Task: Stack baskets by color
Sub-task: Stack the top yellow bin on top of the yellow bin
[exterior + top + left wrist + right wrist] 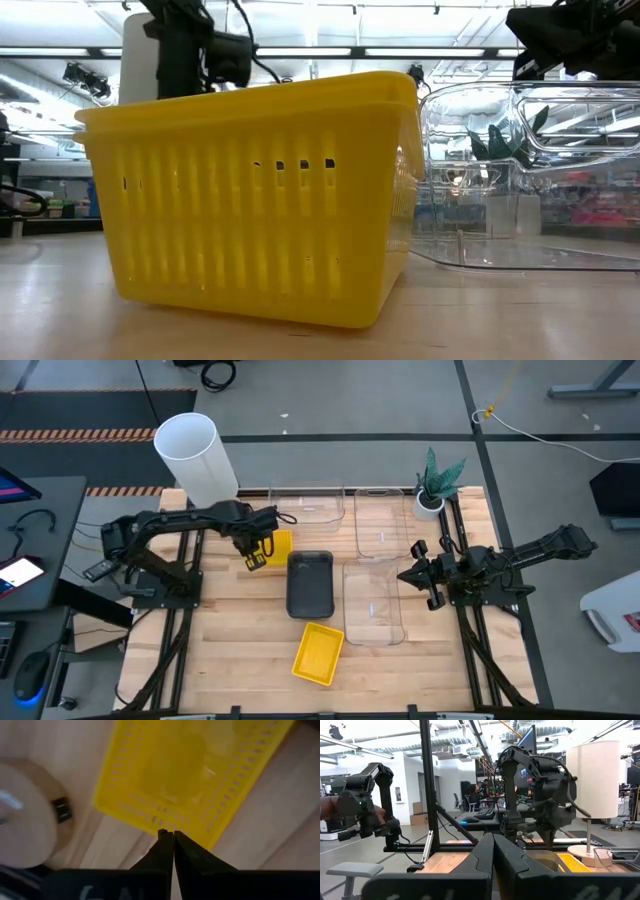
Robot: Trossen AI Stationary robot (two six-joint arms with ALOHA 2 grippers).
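No readable text, label, brand, number or sign on anything in any view.

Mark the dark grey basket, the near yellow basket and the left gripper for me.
dark grey basket (310, 584): high view, its floor.
near yellow basket (318, 654): high view, its floor.
left gripper (258, 555): high view, between fingertips.

Seen from above, the left gripper (258, 552) covers part of a yellow basket (279, 544), leaving only one end showing. Clear baskets (375, 600) read as faint outlines on the table (220, 650), and how many are nested cannot be told. In the low view a second yellow basket (255, 195) blocks most of the scene behind it, and the picture's top edge crops both arms. The white cylinder (22, 820) is blurred and cut off in the left wrist view.
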